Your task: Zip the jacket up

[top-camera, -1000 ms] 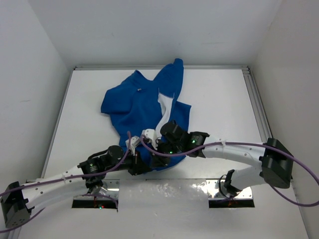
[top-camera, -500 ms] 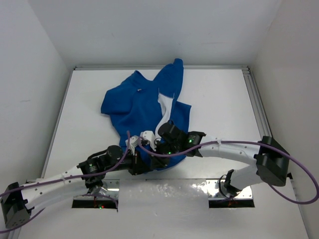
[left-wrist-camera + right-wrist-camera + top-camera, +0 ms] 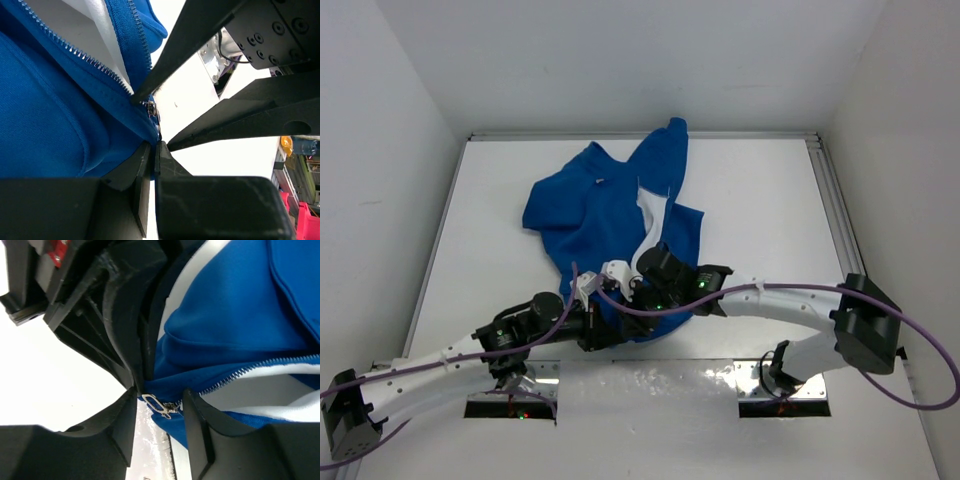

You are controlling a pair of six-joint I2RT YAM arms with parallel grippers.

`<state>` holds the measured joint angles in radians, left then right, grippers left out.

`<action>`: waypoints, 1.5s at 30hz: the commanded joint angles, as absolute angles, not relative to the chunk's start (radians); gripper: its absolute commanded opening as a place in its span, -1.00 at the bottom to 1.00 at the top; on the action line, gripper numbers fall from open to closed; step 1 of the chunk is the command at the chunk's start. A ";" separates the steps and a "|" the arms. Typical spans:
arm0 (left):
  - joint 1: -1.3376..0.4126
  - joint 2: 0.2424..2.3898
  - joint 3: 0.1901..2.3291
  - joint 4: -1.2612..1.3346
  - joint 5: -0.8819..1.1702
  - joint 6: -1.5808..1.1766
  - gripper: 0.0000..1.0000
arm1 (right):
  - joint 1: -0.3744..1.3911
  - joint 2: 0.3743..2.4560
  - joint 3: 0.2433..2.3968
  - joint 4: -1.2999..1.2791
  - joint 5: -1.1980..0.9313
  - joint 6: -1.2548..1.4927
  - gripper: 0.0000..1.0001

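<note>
We see the left gripper (image 3: 153, 150) pinching the jacket (image 3: 610, 210) just beside the zipper slider (image 3: 159, 406) | right gripper (image 3: 160, 396) spread, one finger on each side of slider | beyond slider, jacket lies unzipped on the table (image 3: 760, 200).

Readable text: none I can make out in any of my three views.
White label (image 3: 601, 180) on the jacket (image 3: 570, 215): perhaps printed, but from the top camera it is too small for me to read.
</note>
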<state>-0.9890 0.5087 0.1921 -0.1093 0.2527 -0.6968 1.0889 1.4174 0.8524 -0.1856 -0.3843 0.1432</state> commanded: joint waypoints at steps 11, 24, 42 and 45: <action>-1.000 0.505 0.238 -0.035 0.311 -0.710 -1.00 | 1.092 1.249 0.759 -0.089 -0.284 0.202 -0.32; -1.000 0.525 0.250 -0.031 0.307 -0.703 -1.00 | 1.163 1.241 0.726 -0.140 -0.224 0.218 -0.27; -1.000 0.517 0.230 0.011 0.305 -0.723 -1.00 | 1.190 1.066 0.454 0.204 -0.023 0.566 -0.21; -1.000 0.509 0.226 0.014 0.307 -0.727 -1.00 | 1.190 1.080 0.462 0.204 -0.035 0.575 -0.22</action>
<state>-0.9886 0.5270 0.2039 -0.0620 0.2741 -0.7128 1.1824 1.0817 0.4553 0.1051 -0.0257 0.5247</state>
